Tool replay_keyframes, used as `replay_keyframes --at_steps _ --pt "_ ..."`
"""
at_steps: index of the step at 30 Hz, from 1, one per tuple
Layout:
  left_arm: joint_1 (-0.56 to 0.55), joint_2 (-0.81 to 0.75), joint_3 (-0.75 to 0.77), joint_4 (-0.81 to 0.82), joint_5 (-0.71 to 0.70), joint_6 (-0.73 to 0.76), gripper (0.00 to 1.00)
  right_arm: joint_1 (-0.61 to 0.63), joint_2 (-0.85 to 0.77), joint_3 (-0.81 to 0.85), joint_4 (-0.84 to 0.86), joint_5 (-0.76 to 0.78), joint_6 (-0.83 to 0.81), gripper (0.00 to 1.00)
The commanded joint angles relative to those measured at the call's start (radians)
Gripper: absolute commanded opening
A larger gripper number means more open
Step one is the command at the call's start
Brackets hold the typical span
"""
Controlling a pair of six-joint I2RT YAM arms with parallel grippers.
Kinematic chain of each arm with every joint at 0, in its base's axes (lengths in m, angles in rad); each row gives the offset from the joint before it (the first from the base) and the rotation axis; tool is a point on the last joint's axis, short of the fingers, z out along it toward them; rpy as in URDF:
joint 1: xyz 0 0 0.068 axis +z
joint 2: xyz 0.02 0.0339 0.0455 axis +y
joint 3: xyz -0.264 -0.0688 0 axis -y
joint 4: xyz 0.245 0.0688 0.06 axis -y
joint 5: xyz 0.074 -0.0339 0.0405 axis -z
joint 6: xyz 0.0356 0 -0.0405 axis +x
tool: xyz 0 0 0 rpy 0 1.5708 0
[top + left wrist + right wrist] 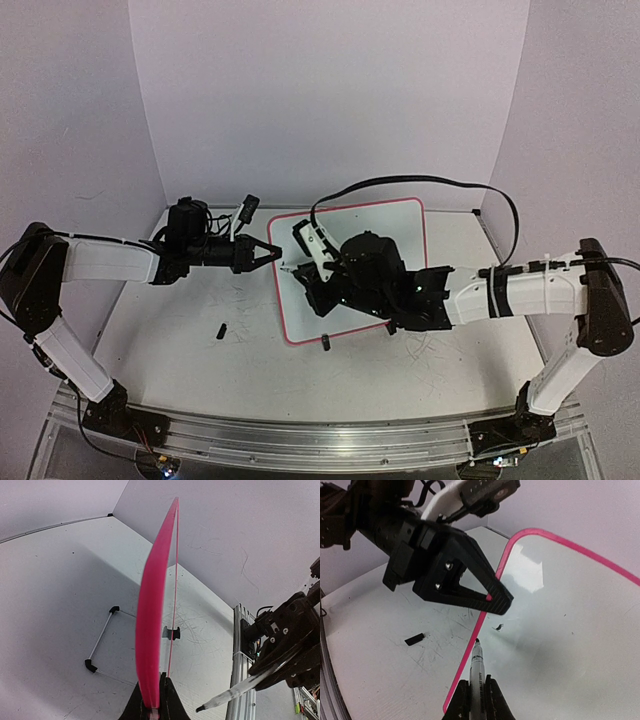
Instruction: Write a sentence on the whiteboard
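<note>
- Two arms work here: the left arm [110, 262] and the right arm [520, 292] reach in from opposite sides of the bench [200, 370].
- One whiteboard [385, 225], white with a thin pink border, sits mid-bench toward the back wall, between the two arms.
- The left jaws are closed tight on the board's left edge, with the pink border pinched between their two tips.
- One marker [478, 667] is clamped by its barrel in the right jaws. Its tip is just inside the board's left border; I cannot tell whether it touches.
- The only writing is one small black mark [498, 627] just beyond the tip, not readable as a letter.
- One black clip foot [326, 343] shows at the board's near edge.
- One small black piece [219, 330] lies loose on the bench, left of the board.
</note>
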State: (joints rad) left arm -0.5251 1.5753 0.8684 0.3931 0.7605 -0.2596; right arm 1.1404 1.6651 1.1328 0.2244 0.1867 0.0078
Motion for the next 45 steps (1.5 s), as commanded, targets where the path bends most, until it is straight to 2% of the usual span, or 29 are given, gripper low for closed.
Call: replay_keyframes --at_steps 1,16,45 --pt "-0.003 -0.035 -0.007 0.010 -0.050 0.065 0.00 0.003 -0.032 0.015 0.053 0.036 -0.015 0.00" --pt "-0.003 -0.041 -0.012 0.009 -0.050 0.068 0.00 -0.013 0.045 0.056 0.052 0.067 -0.035 0.00" --pt "-0.003 -0.041 -0.013 0.009 -0.049 0.072 0.00 -0.022 0.055 0.067 0.076 0.079 -0.040 0.00"
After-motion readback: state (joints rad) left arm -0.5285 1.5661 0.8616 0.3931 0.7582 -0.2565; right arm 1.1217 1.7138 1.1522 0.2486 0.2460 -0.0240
